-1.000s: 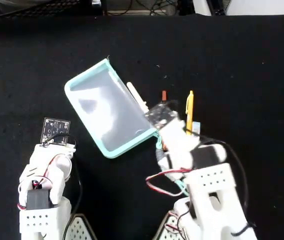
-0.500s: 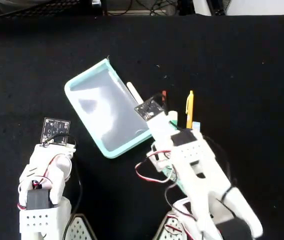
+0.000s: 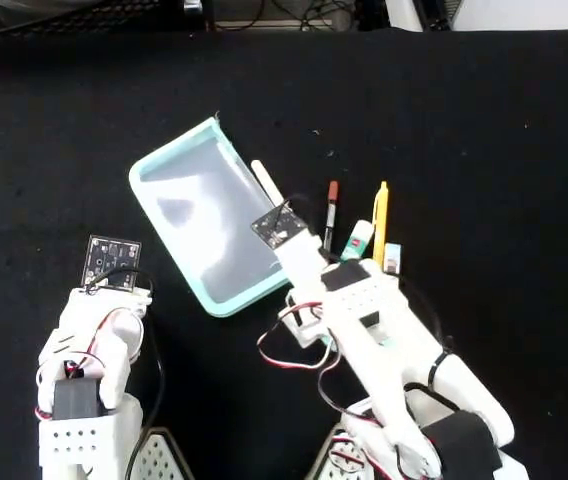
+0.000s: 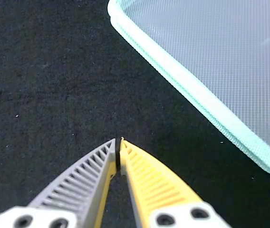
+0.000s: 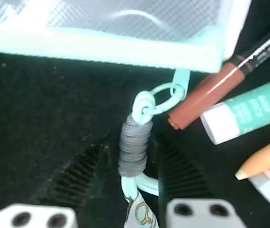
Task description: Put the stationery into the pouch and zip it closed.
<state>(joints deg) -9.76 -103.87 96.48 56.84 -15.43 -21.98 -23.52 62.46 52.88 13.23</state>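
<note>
Down at the left of the high view, the left arm [image 3: 89, 350] sits folded close to its base, wrist pointing away over the black table [image 3: 484, 120]. The left gripper [image 4: 118, 147] has its grey and yellow fingers pressed together at the tips, with nothing between them, hanging over bare cloth just beside the near edge of the pouch [image 4: 211, 61].

The pouch [image 3: 209, 215], clear mesh with mint trim, lies flat and tilted on the table, between the two arms. A white stick [image 3: 269, 185] lies along its right-hand edge.

The right arm [image 3: 374, 320] stretches diagonally from the lower right toward the pouch's near right corner, wrist low. In its wrist view the right gripper [image 5: 134, 145] has its dark fingers apart, one on each side of the grey-wrapped zipper pull [image 5: 135, 147], with a gap showing on both sides. The pull hangs by a mint ring from the pouch corner.

Right of that corner, outside the pouch, the stationery lies side by side: a brown marker [image 3: 331, 215], a mint-and-white tube [image 3: 359, 240], a yellow pen [image 3: 380, 220] and a small pale piece [image 3: 392, 258].
</note>
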